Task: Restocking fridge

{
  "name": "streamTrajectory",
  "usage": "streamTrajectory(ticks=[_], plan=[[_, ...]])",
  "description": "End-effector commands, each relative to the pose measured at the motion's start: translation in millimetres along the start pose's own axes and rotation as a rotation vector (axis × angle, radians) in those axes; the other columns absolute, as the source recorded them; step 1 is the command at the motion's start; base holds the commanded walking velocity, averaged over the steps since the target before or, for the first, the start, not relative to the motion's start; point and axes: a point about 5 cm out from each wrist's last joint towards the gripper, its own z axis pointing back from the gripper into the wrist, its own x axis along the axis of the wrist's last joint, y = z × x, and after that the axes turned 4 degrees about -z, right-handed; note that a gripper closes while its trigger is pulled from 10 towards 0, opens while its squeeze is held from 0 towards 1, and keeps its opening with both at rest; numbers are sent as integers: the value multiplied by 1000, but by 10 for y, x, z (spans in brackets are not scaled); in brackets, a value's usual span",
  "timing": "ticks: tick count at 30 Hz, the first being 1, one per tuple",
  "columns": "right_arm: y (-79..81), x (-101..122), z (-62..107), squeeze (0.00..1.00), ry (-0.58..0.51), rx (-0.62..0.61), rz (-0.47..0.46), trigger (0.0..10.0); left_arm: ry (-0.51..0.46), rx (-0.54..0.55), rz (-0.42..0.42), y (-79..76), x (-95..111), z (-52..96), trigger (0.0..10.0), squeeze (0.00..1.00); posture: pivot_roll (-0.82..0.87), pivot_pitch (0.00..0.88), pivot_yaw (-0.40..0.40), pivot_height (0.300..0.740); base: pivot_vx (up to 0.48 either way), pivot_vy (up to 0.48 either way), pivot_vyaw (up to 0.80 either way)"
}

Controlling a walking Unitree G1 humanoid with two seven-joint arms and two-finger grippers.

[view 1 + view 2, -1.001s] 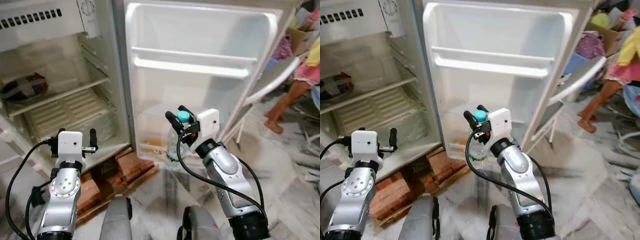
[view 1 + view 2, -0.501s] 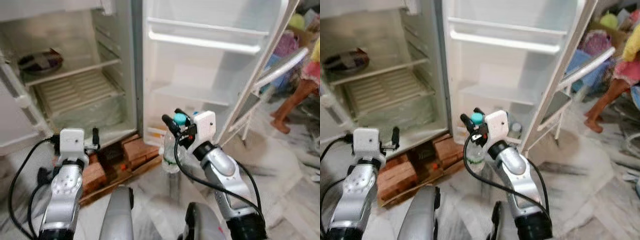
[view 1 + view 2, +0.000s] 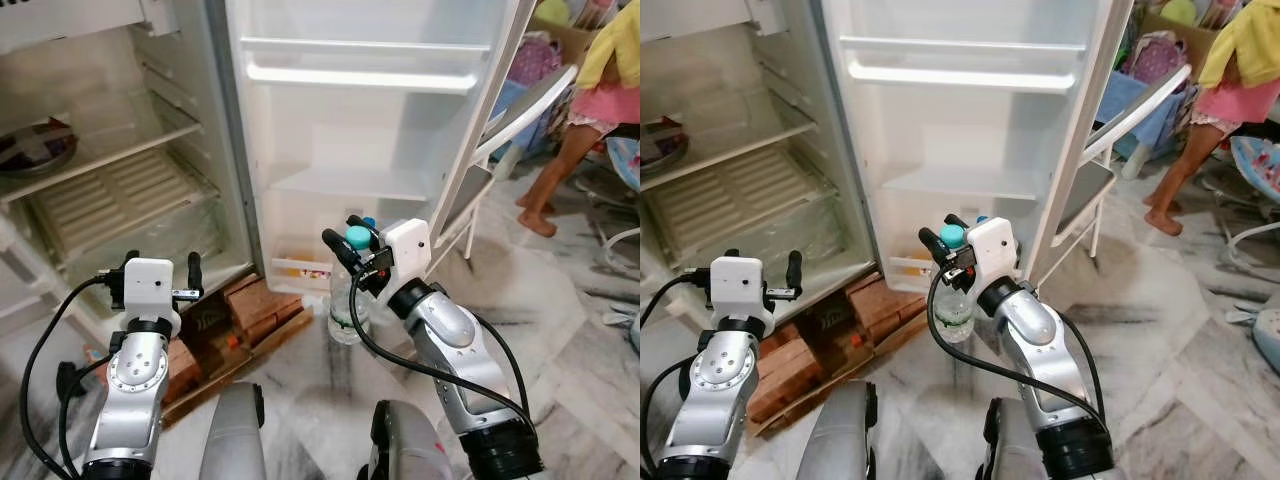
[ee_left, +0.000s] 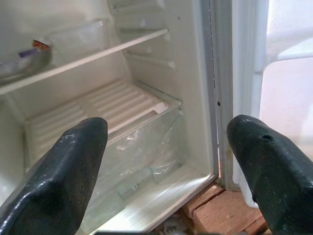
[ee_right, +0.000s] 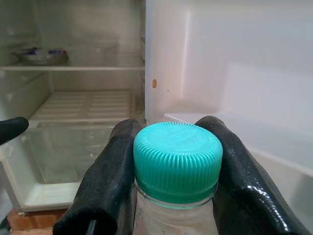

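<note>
A clear bottle [image 3: 347, 300] with a teal cap [image 5: 177, 159] hangs pinched at the neck by the right claw [image 3: 352, 250], carried upright just in front of the open fridge door [image 3: 370, 130]. Beyond that claw, the door's lower shelf [image 3: 345, 185] holds a small orange package; the carrying step looks nearly done, and next the bottle must be lifted over the shelf lip and set down. The left claw [image 4: 161, 161], fingers spread and holding nothing, faces the fridge's crisper drawer [image 4: 127, 152].

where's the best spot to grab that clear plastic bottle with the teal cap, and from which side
Grip the clear plastic bottle at the neck just under its ribbed teal cap, fingers on opposite sides, coming in level from the robot's side. It hangs upright, and the cap's wider rim would likely stop it slipping down. The right gripper holds it this way.
</note>
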Motion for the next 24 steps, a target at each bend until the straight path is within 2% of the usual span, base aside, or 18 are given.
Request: streamTrajectory(ticks=[1, 9, 12, 16, 24], plan=[[45, 93, -44, 0, -37, 34, 14, 10000, -11, 2, -8, 27, 19, -12, 10000, 0, 89, 42, -27, 635, 454, 0, 0], [65, 98, -50, 0, -36, 55, 24, 10000, -9, 2, -5, 20, 16, -11, 10000, 0, 88, 43, -28, 635, 453, 0, 0], [72, 99, -43, 0, -39, 61, 21, 10000, -2, 8, -4, 9, 8, -15, 10000, 0, 87, 45, -28, 635, 354, 0, 756], [74, 99, -41, 0, -37, 64, 21, 10000, -6, 11, 12, 4, 16, -17, 10000, 0, 87, 45, -28, 635, 0, 0, 519], [93, 109, -42, 0, -47, 81, 7, 10000, -4, 18, 14, 8, 16, -15, 10000, 0, 87, 46, -28, 635, 0, 0, 0]])
